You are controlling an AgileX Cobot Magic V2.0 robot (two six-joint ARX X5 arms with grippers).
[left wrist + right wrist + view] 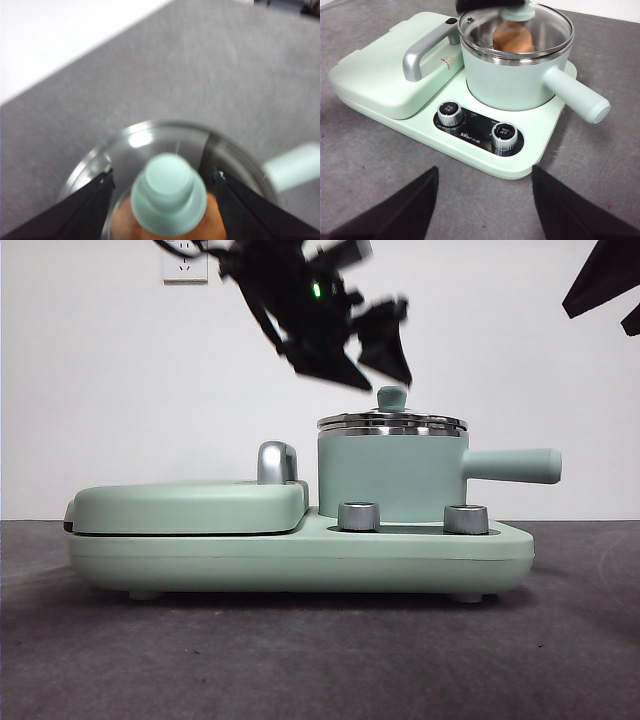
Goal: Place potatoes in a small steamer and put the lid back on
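Observation:
The mint-green small steamer (pixel 390 475) (pixel 515 80) stands on its base with its side handle (pixel 515 466) sticking out. The glass lid (pixel 392 422) (pixel 545 30) (pixel 150 140) sits on the steamer's rim. Under the glass lies the orange-brown potato (pixel 512 37) (pixel 215 215). My left gripper (pixel 375 370) (pixel 164 175) hangs open just above the lid, one jaw on each side of the green knob (pixel 391 397) (pixel 169 192) and clear of it. My right gripper (pixel 484 172) is open and holds nothing, back from the appliance on the side with the dials.
The steamer shares a mint-green base (pixel 300 555) with a shut flat grill plate (pixel 190 505) (pixel 380 75) that has a steel handle (pixel 422 50). Two steel dials (pixel 451 113) (pixel 504 135) sit on the base. Grey mat (pixel 360 165) lies all round. A black arm tip (pixel 605 285) shows top right.

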